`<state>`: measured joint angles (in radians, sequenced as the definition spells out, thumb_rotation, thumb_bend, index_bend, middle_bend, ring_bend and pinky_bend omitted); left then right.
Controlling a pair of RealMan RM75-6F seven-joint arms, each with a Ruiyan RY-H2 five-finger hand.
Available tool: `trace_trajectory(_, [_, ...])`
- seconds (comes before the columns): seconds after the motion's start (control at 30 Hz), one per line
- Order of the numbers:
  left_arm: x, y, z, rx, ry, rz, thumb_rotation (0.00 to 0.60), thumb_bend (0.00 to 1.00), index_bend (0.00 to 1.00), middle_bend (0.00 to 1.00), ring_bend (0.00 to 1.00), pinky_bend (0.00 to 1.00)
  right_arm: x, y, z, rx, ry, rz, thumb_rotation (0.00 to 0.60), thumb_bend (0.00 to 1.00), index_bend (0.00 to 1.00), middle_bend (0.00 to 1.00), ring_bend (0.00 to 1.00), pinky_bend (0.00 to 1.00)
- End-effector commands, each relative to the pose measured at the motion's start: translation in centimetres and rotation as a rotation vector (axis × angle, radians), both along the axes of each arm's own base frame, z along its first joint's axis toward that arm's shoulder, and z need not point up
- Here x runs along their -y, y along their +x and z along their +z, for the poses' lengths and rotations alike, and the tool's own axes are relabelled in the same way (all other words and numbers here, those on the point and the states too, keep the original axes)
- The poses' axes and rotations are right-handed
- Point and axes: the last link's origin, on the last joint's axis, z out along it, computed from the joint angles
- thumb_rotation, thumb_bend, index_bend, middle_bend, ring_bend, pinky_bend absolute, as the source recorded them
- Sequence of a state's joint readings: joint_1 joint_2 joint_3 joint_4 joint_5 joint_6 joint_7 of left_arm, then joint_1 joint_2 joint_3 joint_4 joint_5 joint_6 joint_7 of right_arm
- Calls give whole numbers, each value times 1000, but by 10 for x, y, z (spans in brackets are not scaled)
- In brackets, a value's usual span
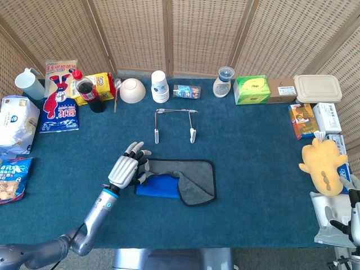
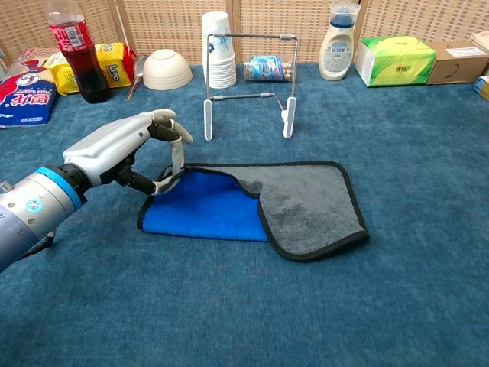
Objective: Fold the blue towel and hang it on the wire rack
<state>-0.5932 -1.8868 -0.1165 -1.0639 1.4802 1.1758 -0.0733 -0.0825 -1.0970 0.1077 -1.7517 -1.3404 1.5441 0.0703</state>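
1. The left hand [image 2: 126, 149], white with dark finger segments, reaches in from the near left edge of the blue-carpeted table [image 1: 253, 169] and pinches the left edge of the blue towel [image 2: 206, 210] between thumb and fingers, lifting that edge slightly off the surface.
2. The blue towel, grey on its other face and trimmed with a black border, lies near the middle of the table, a little toward the near edge. Its right part is folded over so the grey side shows; the bright blue side shows on the left.
3. The right hand [image 1: 353, 216] shows only as a sliver at the near right corner in the head view; whether its fingers are spread or closed cannot be told.
4. A yellow plush toy [image 1: 323, 166] lies by the right edge.
5. The white wire rack [image 2: 248, 80] stands upright beyond the towel, apart from it, toward the far edge.
6. Along the far edge stand a red-capped cola bottle [image 2: 72, 50], a white bowl [image 2: 168, 70] turned upside down, a stack of paper cups [image 2: 216, 50], a white bottle with a clear cap [image 2: 338, 42] and a green tissue pack [image 2: 393, 60].
7. Snack bags [image 1: 62, 95] lie at the far left corner.
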Motion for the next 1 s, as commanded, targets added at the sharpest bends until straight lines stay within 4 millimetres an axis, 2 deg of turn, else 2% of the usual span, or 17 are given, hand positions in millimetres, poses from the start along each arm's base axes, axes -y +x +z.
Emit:
trace_trajectory(0.03, [-2,-3,-2,-3,1,18,600,342,542,277,25,0,0,0,0,0,0,-1,600,328,146,73,0,0])
trace_trajectory(0.57, [-11,-14,-4,-19,30,71,600,340,510,263,21,0,-1,0,1,-3,-1,-4,600,328,146,73,0,0])
trace_trajectory(0.8, [-14,-15,-3,-15,57,77,600,354,575,287,31,0,-1,0,1,-3,-1,-4,600,327,146,73,0,0])
trace_trajectory(1.0, [-18,-19,-4,-32,64,91,600,363,583,292,35,0,-1,0,2,-3,-1,-7,600,329,146,73,0,0])
